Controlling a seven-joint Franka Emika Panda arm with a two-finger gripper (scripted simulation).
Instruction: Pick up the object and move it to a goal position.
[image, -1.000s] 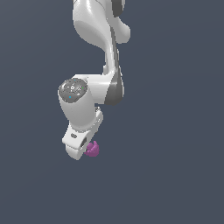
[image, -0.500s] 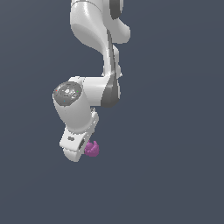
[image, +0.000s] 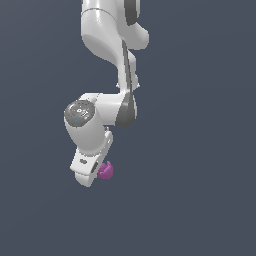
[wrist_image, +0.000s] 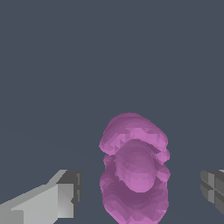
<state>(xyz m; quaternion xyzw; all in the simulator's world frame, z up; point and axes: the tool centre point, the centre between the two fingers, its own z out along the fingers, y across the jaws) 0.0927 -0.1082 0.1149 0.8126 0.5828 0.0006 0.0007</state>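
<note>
A glossy white jointed robot arm (image: 107, 40) with dark grey seams fills the upper middle of the exterior view, bending down to a rounded wrist housing capped by a grey disc. Behind it there is only a flat, uniform slate-blue backdrop (image: 200, 150), with no visible edge or surface line.

Below the wrist sits the white blocky gripper (wrist_image: 139, 192), tilted toward the exterior view's left. In the wrist view its two grey-tipped fingers (wrist_image: 65, 194) stand well apart, each with a clear gap to what lies between them, so the hand is spread wide and clasps nothing.

The small matte magenta-purple lumpy object (image: 105, 170), with curled, irregular lobes, shows just beside the gripper's lower end on the exterior view's right. In the wrist view the same object (wrist_image: 134, 170) lies between the fingers, touching neither, nearer the darker finger's side than centred is hard to judge.
</note>
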